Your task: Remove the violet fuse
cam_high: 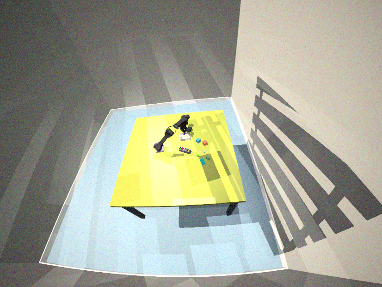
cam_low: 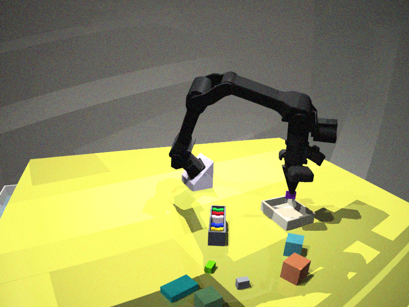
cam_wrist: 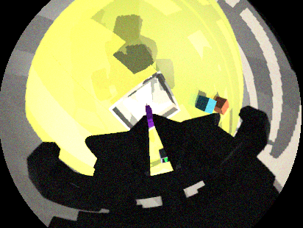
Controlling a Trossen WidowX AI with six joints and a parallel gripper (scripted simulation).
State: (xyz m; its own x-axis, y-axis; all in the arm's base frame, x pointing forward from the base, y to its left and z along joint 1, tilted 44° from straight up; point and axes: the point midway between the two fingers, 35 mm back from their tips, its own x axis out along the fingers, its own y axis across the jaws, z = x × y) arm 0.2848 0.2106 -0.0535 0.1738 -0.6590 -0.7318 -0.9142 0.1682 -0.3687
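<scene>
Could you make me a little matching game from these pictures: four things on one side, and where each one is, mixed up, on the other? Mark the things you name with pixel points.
1. violet fuse (cam_low: 290,194) (cam_wrist: 149,116)
2. blue fuse (cam_low: 217,225)
3. orange-red cube (cam_high: 205,142) (cam_low: 295,268) (cam_wrist: 221,105)
4. teal slab (cam_high: 202,161) (cam_low: 179,287)

A. in the fuse block (cam_high: 180,151) (cam_low: 217,239), next to the yellow fuse (cam_low: 217,228)
B. beside the light blue cube (cam_high: 198,140) (cam_low: 293,244) (cam_wrist: 206,104)
C. held in the gripper (cam_low: 291,192) (cam_wrist: 149,119), above the tray (cam_high: 185,139) (cam_low: 286,223) (cam_wrist: 119,117)
D. beside the dull green block (cam_high: 208,157) (cam_low: 208,297)

Pairs: 1-C, 2-A, 3-B, 4-D
</scene>
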